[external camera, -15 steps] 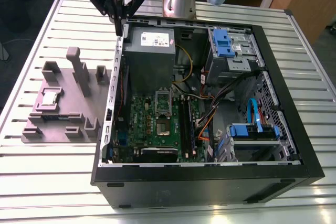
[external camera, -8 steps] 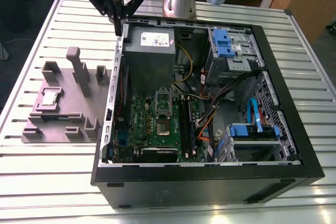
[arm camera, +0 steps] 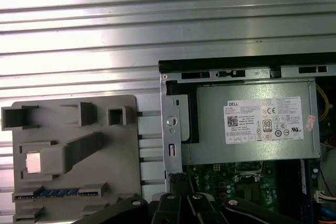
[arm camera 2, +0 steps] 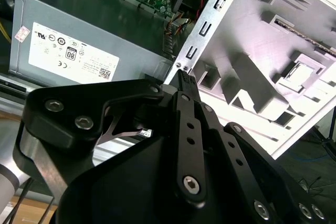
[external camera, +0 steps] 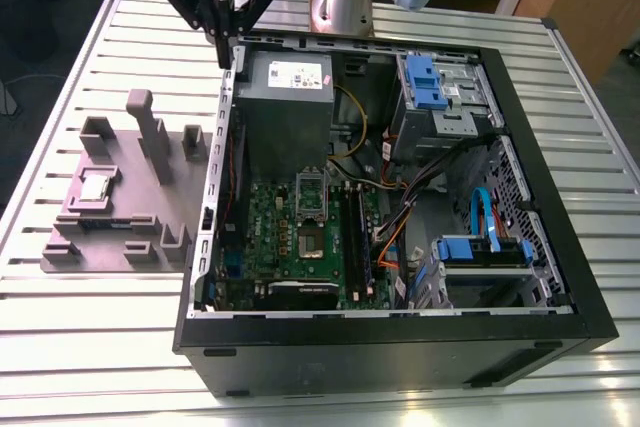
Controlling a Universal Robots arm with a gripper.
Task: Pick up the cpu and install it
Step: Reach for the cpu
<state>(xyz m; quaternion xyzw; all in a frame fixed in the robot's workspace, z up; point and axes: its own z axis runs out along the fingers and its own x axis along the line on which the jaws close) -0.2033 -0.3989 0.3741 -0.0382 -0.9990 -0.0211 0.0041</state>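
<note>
Count: 1 cpu, 1 grey fixture tray, 1 PC case, 1 power supply, 1 motherboard, 2 blue drive brackets.

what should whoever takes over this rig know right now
Gripper: shut, empty, above the computer case edge beside the grey power supply.
The cpu lies in its pocket on the grey fixture tray, outside the case.
The socket sits inside the case.
Done: nothing yet. Left: pick-up and install.

Open computer case sits beside a grey tray, perhaps plastic.
</note>
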